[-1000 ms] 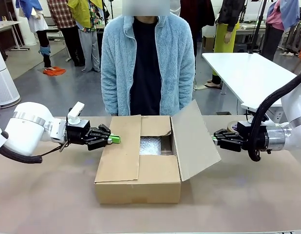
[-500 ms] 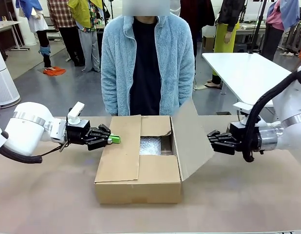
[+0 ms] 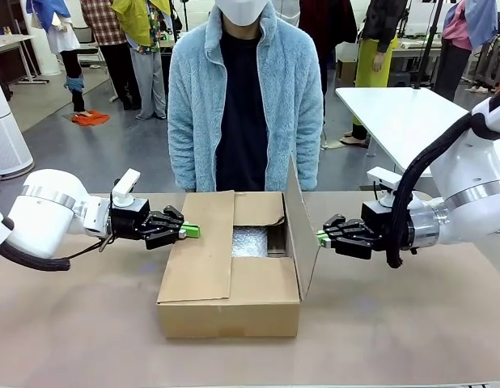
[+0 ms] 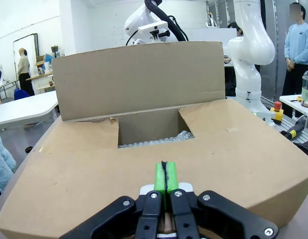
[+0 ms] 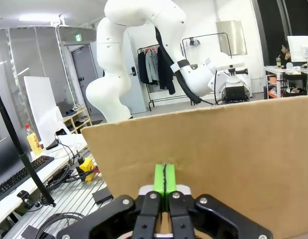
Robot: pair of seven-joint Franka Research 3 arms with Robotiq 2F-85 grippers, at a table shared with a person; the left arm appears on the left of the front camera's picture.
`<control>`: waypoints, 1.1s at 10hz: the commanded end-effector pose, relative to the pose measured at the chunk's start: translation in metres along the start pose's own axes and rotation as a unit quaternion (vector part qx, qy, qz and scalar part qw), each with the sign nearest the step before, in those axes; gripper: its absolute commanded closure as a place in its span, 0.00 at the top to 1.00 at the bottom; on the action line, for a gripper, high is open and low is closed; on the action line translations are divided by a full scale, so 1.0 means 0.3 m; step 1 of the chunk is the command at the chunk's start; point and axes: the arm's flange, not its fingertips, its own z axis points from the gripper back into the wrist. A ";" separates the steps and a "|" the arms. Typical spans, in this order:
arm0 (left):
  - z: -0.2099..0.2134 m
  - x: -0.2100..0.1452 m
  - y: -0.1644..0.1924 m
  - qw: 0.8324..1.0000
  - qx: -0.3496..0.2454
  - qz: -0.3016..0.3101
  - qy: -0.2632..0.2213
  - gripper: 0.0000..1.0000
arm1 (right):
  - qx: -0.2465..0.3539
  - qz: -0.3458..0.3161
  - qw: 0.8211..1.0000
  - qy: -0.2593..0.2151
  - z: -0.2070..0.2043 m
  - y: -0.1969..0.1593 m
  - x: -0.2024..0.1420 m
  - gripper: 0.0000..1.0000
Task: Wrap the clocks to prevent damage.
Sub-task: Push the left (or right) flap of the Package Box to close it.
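The clocks show as a whitish bubble-wrap bundle (image 3: 250, 242) lying inside the open cardboard box (image 3: 230, 303); the same bundle (image 4: 156, 142) peeks through the box's opening in the left wrist view. My left gripper (image 3: 191, 231) is shut, its green pads pressed together, resting on the box's folded-down left flap (image 3: 203, 246). My right gripper (image 3: 323, 238) is also shut with nothing held, its tips against the outside of the right flap (image 3: 299, 226), which stands nearly upright. In the right wrist view that flap (image 5: 233, 149) rises as a cardboard wall just past the shut gripper (image 5: 165, 178).
A person in a light blue fleece (image 3: 243, 97) stands at the table's far edge right behind the box. The brown table (image 3: 72, 323) has bare room left, right and in front of the box. A white table (image 3: 412, 121) stands at the back right.
My right gripper has moved left, pushing the right flap from slanting outward up to nearly vertical. The left arm has stayed on the left flap.
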 end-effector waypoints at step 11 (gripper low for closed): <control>-0.001 -0.003 0.000 1.000 0.002 0.001 0.001 0.00 | -0.048 -0.014 0.998 0.039 -0.189 -0.188 -0.163 0.01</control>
